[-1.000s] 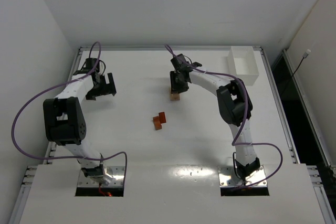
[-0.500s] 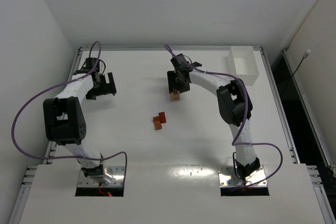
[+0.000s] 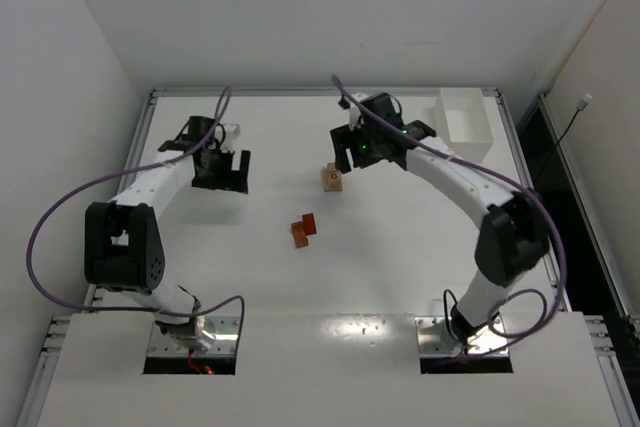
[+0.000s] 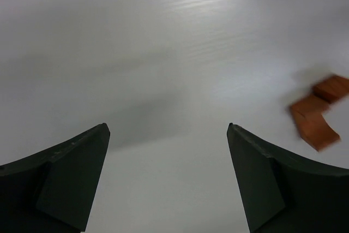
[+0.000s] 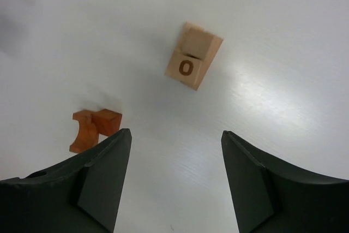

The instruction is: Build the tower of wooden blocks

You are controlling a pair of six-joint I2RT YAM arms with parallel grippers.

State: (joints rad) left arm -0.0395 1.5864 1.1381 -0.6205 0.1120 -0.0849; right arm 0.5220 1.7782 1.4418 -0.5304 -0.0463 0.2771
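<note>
The wood block tower (image 3: pixel 332 178) is being shown as a small pale tan stack standing near the middle of the table (image 3: pixel 400 257), toward its far half. In the right wrist view the wood block tower (image 5: pixel 193 55) is being seen from above as two pale pieces pressed together, one of them marked with a dark letter O; how many layers are being stacked cannot be told. Nearer the arm bases and slightly to the left, apart from the tower, the reddish-orange blocks (image 3: pixel 303 230) are being left lying flat on the table. In the right wrist view the reddish-orange blocks (image 5: pixel 95 126) are being shown as an arched piece touching a cube, while in the left wrist view they (image 4: pixel 320 118) are being rendered blurred at the right edge. The right gripper (image 3: pixel 358 152) is being held just beside the tower on its far right, clear of it, with its jaws being kept spread and nothing being gripped between them (image 5: pixel 176 135). The left gripper (image 3: pixel 225 169) is being held well apart to the left, over bare table, its jaws likewise being kept wide with nothing between them (image 4: pixel 167 129). A white tray (image 3: pixel 465 125) is being kept at the far right corner.
</note>
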